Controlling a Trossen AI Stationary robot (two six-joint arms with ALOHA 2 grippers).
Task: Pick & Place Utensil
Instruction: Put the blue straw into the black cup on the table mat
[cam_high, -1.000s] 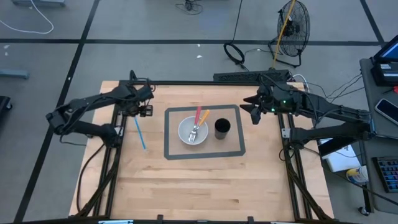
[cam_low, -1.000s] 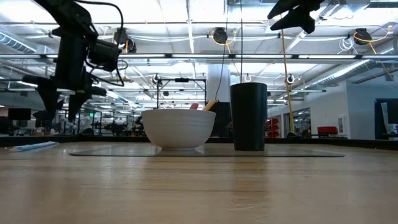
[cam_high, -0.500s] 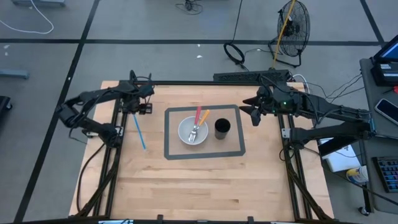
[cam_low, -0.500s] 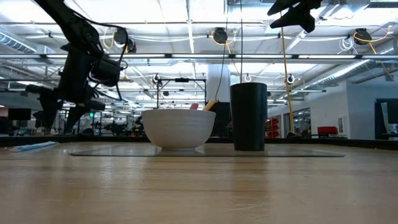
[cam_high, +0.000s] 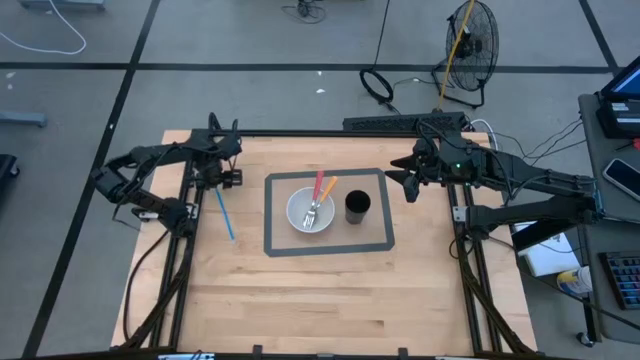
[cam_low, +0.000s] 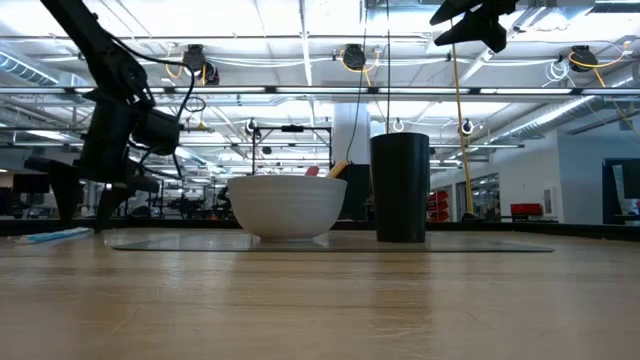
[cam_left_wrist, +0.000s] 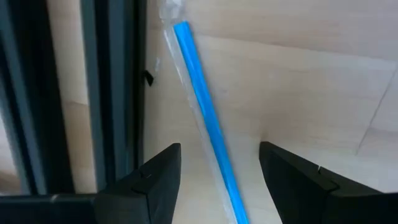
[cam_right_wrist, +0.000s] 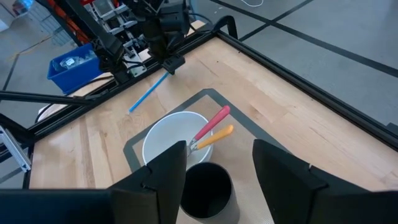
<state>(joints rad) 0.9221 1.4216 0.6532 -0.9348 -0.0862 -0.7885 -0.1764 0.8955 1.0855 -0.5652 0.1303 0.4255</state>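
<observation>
**Left end effector lined up over the blue utensil**

I have the left end effector low over the far end of the long, thin blue plastic utensil, which lies flat on the pale wooden worktop, just outside the grey-bordered mat. In the wrist view its fingers stand spread wide, one on either side of the blue shaft, so a squeeze should catch it across its narrow width. It grips nothing yet. From the low view I cannot be sure whether the fingertips touch the wood.

The white round bowl on the mat already holds a pink-handled and an orange-handled utensil, with a black cylindrical cup just beside it; I take the bowl as the likely drop point.

The right end effector waits raised beyond the mat's far right corner, released and empty, clear of the left arm's path.
</observation>
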